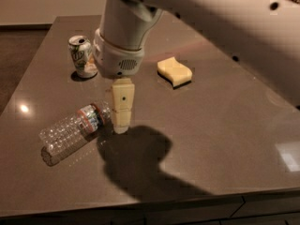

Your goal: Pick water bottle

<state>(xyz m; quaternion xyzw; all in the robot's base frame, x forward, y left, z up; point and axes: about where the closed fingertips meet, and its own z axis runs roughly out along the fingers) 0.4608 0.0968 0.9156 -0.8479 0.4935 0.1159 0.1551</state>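
The water bottle (72,131) is a clear ribbed plastic bottle with a red-and-blue label band. It lies on its side at the front left of the dark table (220,125), neck pointing to the right and away. My gripper (120,125) hangs down from the white arm, well above the table at the bottle's neck end. It covers the bottle's cap. I cannot tell whether it touches the bottle.
A green-and-white soda can (83,55) stands upright at the back left, close behind the arm's wrist. A yellow wavy sponge (174,71) lies to the right of the arm. The table's front edge runs along the bottom of the view.
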